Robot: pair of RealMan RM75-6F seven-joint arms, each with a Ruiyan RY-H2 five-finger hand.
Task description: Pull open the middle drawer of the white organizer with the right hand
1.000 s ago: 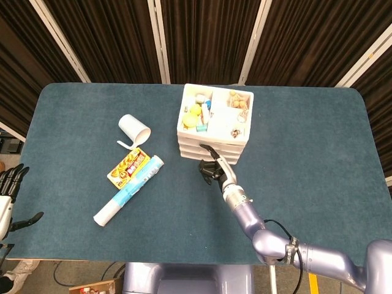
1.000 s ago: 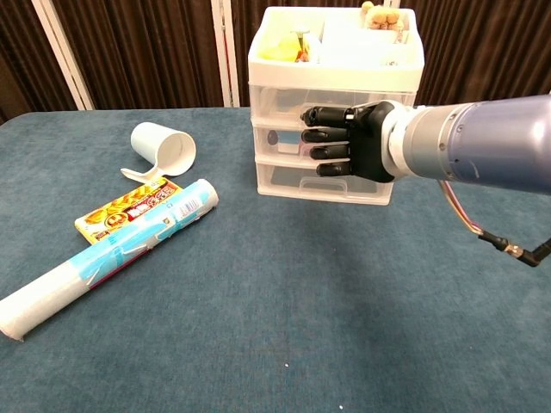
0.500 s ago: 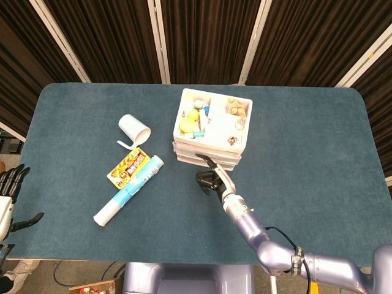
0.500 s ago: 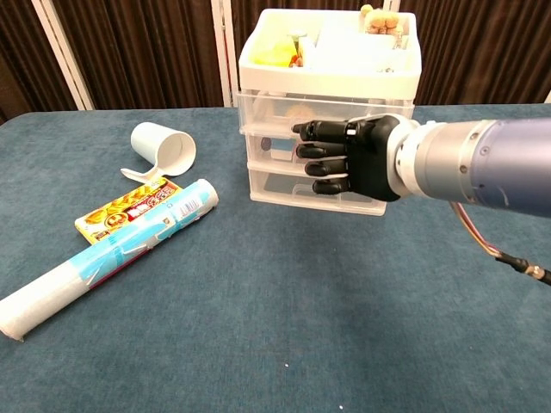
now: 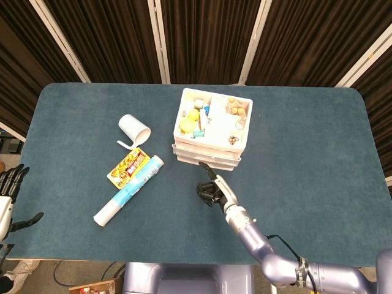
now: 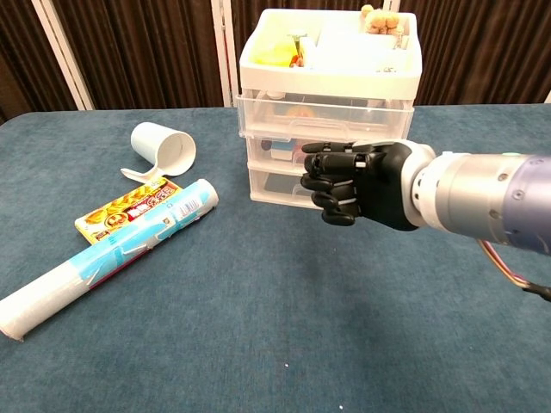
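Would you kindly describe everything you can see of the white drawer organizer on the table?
The white organizer looks like glossy plastic: a white frame with three stacked clear-fronted drawers and an open, divided tray on top holding small yellow, blue and tan odds and ends. It stands upright on the blue table, toward the back middle. The top drawer juts slightly forward of the two below. Contents show dimly through the fronts. The right hand, fingers curled, is in front of the middle drawer; whether they touch cannot be told.
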